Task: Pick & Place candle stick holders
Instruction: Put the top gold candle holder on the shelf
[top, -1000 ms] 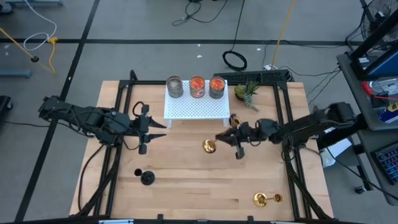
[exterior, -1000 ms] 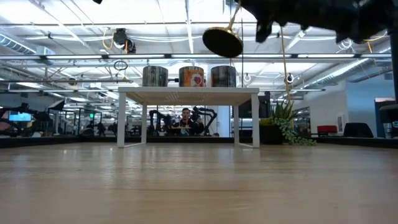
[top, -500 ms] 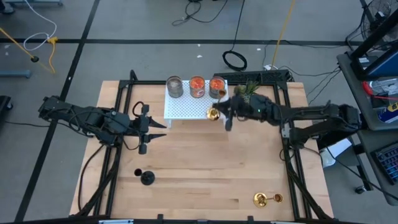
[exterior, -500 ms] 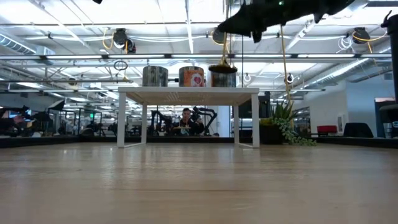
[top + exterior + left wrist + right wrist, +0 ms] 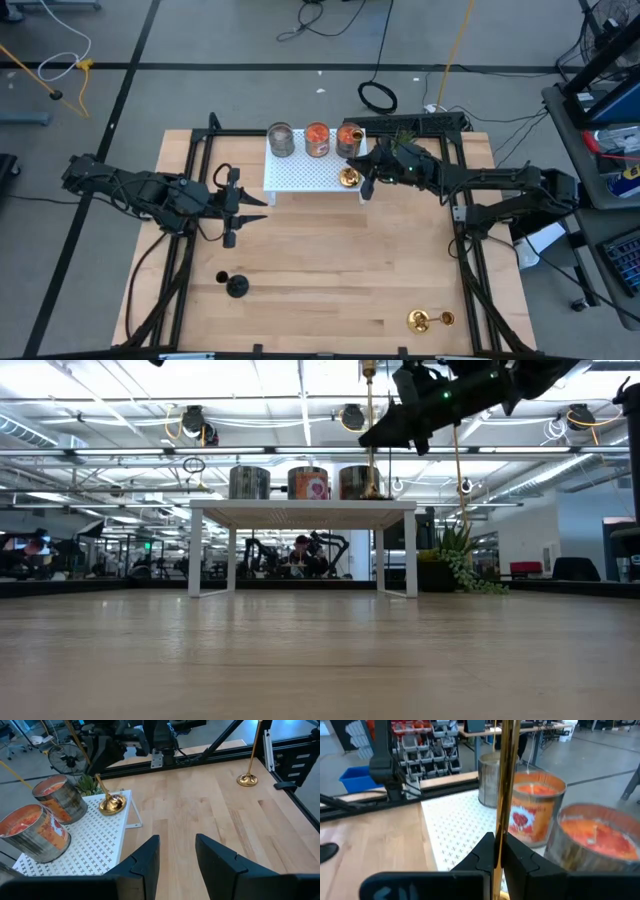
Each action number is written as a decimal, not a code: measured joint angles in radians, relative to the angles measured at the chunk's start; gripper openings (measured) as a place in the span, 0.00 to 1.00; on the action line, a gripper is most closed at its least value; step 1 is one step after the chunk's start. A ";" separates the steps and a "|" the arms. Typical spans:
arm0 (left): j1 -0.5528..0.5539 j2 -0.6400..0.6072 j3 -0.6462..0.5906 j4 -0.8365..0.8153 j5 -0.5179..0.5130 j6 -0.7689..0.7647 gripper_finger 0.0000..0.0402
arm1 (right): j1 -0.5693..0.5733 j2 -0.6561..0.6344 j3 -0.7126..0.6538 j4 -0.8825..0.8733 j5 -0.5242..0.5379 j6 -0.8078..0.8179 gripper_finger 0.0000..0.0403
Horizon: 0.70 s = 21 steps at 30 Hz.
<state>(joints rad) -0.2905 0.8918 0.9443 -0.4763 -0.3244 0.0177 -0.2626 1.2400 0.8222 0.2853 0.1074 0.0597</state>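
Note:
A white perforated stand (image 5: 300, 176) at the table's far middle carries a grey metal tin (image 5: 281, 140) and two metal tins with orange filling (image 5: 317, 139) (image 5: 348, 138). My right gripper (image 5: 364, 178) is shut on a shiny gold stemmed holder (image 5: 349, 177) at the stand's near right corner. A second gold holder (image 5: 425, 320) stands on its base near the table's near right corner. A black stemmed holder (image 5: 236, 286) stands at the near left. My left gripper (image 5: 256, 208) hovers open and empty left of centre. My right gripper pinches the gold holder's thin stem (image 5: 506, 815) between its two fingers (image 5: 487, 851). The fingers reach in from the table's right, slanting down, and lie across the stem. The holder stands upright (image 5: 370, 420), its round base (image 5: 111, 804) on or just above the stand's top.
A small green potted plant (image 5: 398, 147) stands right of the stand, close behind my right arm. Black frame rails (image 5: 455, 215) run along the table's left and right sides. Bare wood (image 5: 330, 260) lies in the table's middle and near part.
My right gripper has carried the gold holder from above the table's middle toward the far edge, to the stand's near right corner. The holder has turned from tilted to upright and come down to the stand's top.

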 joint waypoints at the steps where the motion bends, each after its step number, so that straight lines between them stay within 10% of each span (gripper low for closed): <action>1: 0.000 0.000 0.000 0.000 0.000 0.000 0.33 | 0.000 0.001 -0.008 0.008 0.001 0.001 0.03; 21: 0.000 0.000 0.000 0.002 0.000 -0.003 0.33 | 0.000 0.000 -0.027 0.039 0.002 -0.054 0.09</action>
<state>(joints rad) -0.2905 0.8919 0.9443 -0.4747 -0.3248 0.0151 -0.2630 1.2400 0.7952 0.3239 0.1093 0.0060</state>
